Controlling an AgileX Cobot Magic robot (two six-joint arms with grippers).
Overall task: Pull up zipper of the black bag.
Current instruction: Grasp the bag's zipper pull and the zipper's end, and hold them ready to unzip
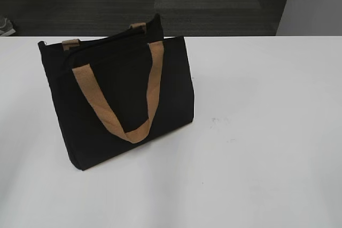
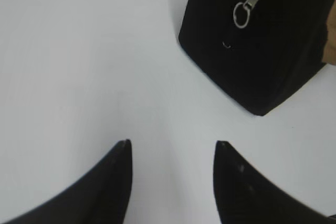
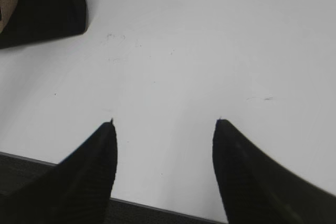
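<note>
The black bag (image 1: 128, 100) stands upright on the white table (image 1: 256, 132), left of centre, with a tan webbing handle (image 1: 144, 126) hanging down its front. In the left wrist view the bag's end (image 2: 262, 51) is at the upper right, and the silver zipper pull with its round ring (image 2: 247, 6) hangs there. My left gripper (image 2: 172, 142) is open and empty, over bare table, well short of the bag. My right gripper (image 3: 164, 121) is open and empty near the table's front edge; a bag corner (image 3: 47, 3) shows at the upper left. Neither gripper shows in the exterior view.
The table's front edge (image 3: 157, 208) runs just under my right gripper, with dark floor below. Faint marks (image 1: 219, 121) dot the table right of the bag. Dark carpet and a grey wall lie beyond the far edge.
</note>
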